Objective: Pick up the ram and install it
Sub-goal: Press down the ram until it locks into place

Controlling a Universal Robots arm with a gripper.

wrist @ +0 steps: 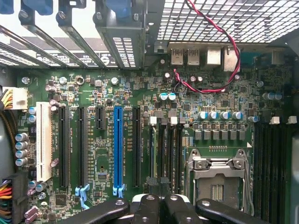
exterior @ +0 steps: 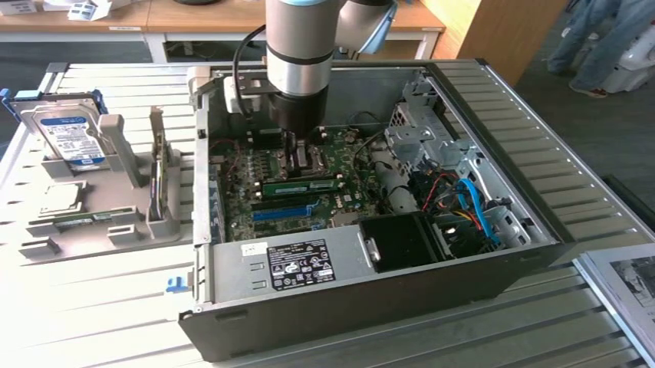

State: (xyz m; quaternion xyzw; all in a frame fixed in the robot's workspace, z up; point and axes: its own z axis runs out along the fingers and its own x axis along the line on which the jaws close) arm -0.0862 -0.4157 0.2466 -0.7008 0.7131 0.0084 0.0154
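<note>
The ram (exterior: 302,186), a narrow green stick with a pale label, stands on edge in a memory slot of the motherboard (exterior: 245,169) inside the open computer case. In the wrist view the ram (wrist: 153,149) shows edge-on as a thin green line between black slots. My gripper (exterior: 297,159) reaches down into the case just behind the ram, beside the CPU socket (wrist: 217,179). Its black fingertips (wrist: 147,205) are pressed together with nothing between them, so the gripper (wrist: 159,205) is shut. Whether they touch the ram I cannot tell.
A long blue slot (wrist: 117,144) runs parallel to the ram. A red and black wire (wrist: 219,56) loops near the rear ports. On the exterior view's left, a grey fixture (exterior: 92,222) holds a hard drive (exterior: 67,138) and an upright green card (exterior: 156,180). A power supply (exterior: 291,261) sits along the case's near long side.
</note>
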